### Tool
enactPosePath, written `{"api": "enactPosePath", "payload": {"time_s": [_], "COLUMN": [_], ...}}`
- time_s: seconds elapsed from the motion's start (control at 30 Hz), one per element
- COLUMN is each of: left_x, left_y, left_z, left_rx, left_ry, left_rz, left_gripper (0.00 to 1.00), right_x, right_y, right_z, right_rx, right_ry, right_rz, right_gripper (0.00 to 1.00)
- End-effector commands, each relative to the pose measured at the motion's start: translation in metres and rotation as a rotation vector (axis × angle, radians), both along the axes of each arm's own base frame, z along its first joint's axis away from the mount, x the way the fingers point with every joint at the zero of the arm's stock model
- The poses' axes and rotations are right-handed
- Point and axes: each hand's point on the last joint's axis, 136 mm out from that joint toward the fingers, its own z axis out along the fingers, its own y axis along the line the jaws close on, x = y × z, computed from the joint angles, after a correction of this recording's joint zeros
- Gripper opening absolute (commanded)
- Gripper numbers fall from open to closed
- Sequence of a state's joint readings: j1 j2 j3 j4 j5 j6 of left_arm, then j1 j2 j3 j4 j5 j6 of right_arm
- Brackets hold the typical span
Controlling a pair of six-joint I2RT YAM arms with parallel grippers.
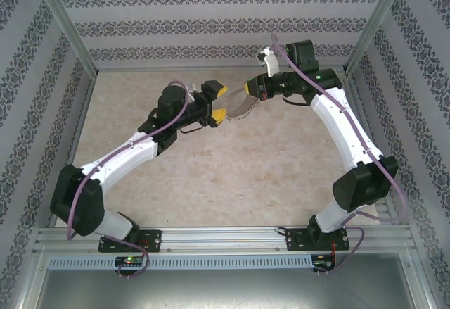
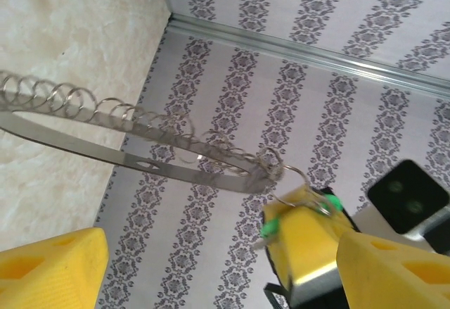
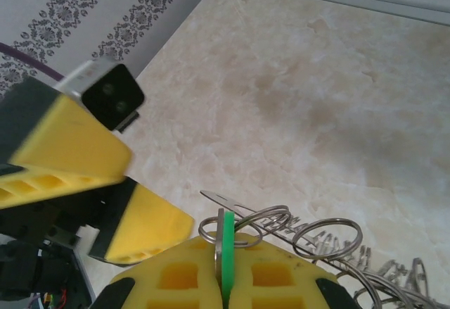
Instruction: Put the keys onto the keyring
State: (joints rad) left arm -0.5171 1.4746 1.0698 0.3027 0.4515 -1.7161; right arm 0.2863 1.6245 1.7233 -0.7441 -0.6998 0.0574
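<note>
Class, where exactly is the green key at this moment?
The green key stands edge-on at the bottom centre of the right wrist view, pinched in the right end effector, with the keyring's wire loops just beside it.

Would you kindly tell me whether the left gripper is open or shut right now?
Open: the left gripper has its yellow fingers spread far apart, one at each lower corner of the left wrist view.
</note>
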Motion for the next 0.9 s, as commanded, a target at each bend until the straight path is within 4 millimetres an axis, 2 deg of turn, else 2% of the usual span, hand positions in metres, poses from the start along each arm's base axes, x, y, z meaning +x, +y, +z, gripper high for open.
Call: {"api": "enactPosePath", "payload": {"time_s": [0.0, 0.3, 0.6, 0.87], "left_x": [0.003, 0.024, 0.034, 0.044], "left_y": [-0.014, -0.013, -0.016, -0.017], "left_z": [0.015, 0.009, -0.007, -0.016], "left_rx": [-0.078, -0.125, -0.125, -0.134], "left_ry": [-0.018, -0.015, 0.014, 0.012], "left_rz": [-0.02, 0.061, 0.082, 0.109], "left_gripper": [0.85, 0.85, 0.84, 0.58], "right_x": [-0.002, -0.008, -0.012, -0.018], "right_y": [0.01, 0.016, 0.02, 0.023], "right_z": [0.02, 0.018, 0.01, 0.004], "right_rx": [0.036, 0.034, 0.028, 0.024], "right_ry": [-0.054, -0.06, -0.054, -0.046], "right_rz": [0.038, 0.062, 0.079, 0.096], "right_gripper": [0.0, 0.0, 0.0, 0.0]}}
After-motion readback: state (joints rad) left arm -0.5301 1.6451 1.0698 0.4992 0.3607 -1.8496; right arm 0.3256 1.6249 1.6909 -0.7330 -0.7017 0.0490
